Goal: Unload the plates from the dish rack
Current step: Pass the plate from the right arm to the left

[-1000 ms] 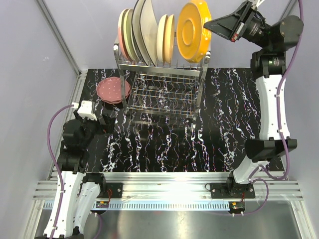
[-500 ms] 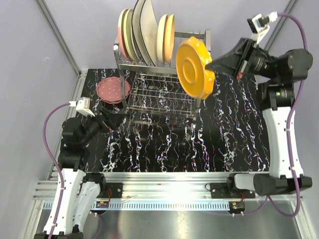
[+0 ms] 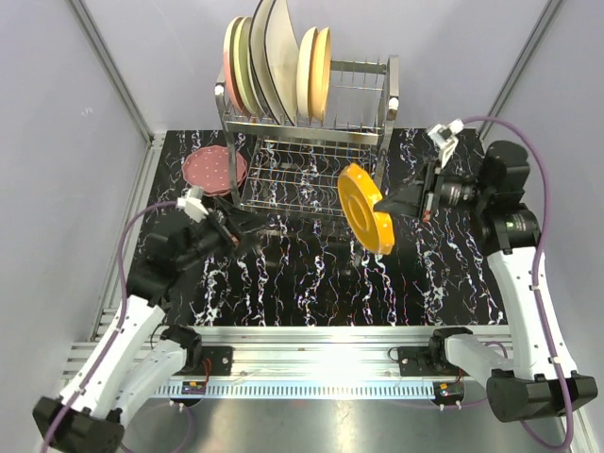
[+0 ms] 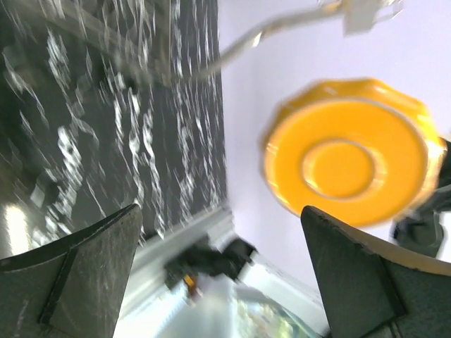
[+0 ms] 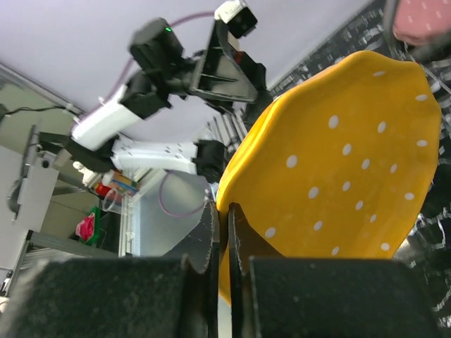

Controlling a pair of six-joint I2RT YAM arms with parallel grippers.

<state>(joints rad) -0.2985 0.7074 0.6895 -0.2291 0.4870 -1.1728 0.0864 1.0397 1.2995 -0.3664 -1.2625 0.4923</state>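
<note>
A: The right jaws, seen from above?
B: Clamped on the rim of the orange plate, held on edge over the tabletop, just in front of the dish rack; other plates stood in its top tier.
A: And the left wrist view?
B: The left jaws gaped wide with nothing between them; the orange plate showed beyond.
A: Right wrist?
B: Fingers pinched that plate's edge

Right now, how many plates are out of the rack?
2: the orange plate in the right fingers, the speckled maroon plate on the table beside the rack; others may hide beneath.
</note>
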